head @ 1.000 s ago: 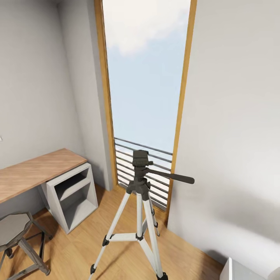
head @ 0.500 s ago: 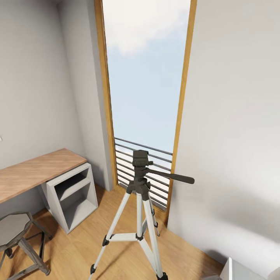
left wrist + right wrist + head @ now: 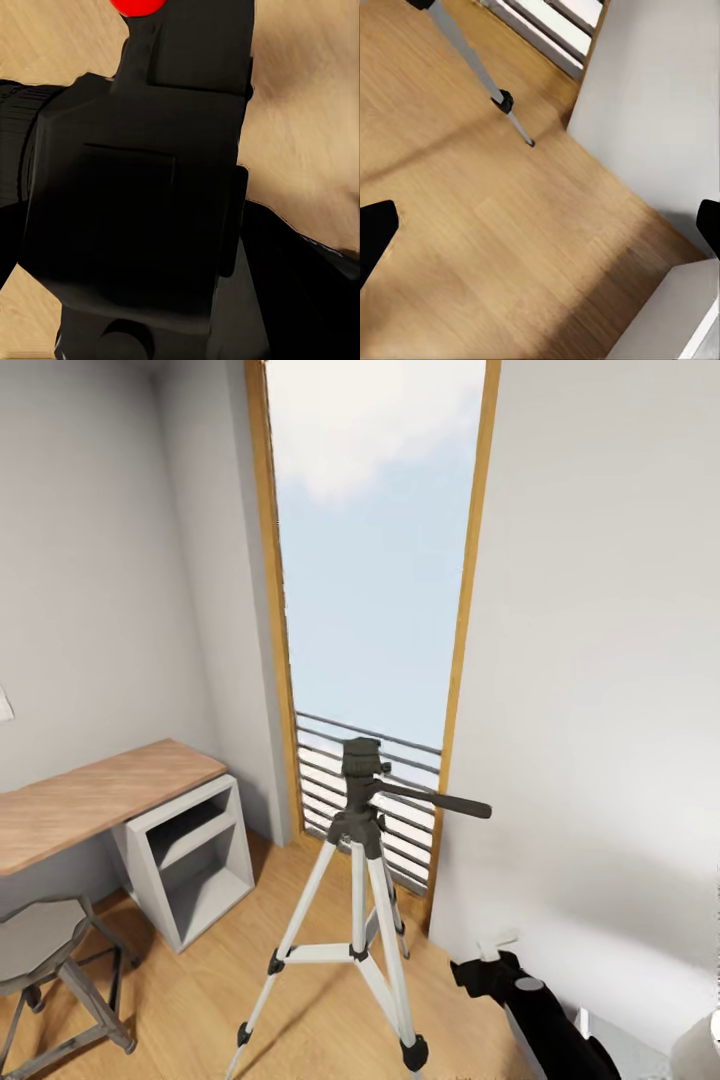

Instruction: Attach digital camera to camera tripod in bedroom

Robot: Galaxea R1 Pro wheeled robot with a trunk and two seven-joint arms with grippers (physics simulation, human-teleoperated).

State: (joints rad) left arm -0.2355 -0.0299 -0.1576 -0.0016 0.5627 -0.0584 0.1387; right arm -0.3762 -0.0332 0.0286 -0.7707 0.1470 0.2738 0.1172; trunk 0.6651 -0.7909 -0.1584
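The camera tripod (image 3: 358, 840) stands on the wood floor in front of the tall window, silver legs spread, with its black head (image 3: 361, 760) bare on top and the pan handle (image 3: 440, 801) pointing right. In the left wrist view the digital camera (image 3: 135, 187), a black body with a red dot (image 3: 137, 4), sits very close, and my left gripper (image 3: 161, 315) is shut on it. My right arm (image 3: 535, 1005) rises at the lower right of the head view, right of the tripod. The right gripper (image 3: 540, 229) is open over the floor, near a tripod leg (image 3: 472, 60).
A wooden desk (image 3: 90, 800) with a grey shelf unit (image 3: 190, 855) runs along the left wall, and a grey octagonal stool (image 3: 45, 950) stands in front of it. A railing (image 3: 400, 810) crosses the window behind the tripod. A white bed corner (image 3: 675, 315) lies to the right.
The head view has shifted slightly, so the camera moved. My right arm has risen into the lower right of the view. The tripod stands as before.
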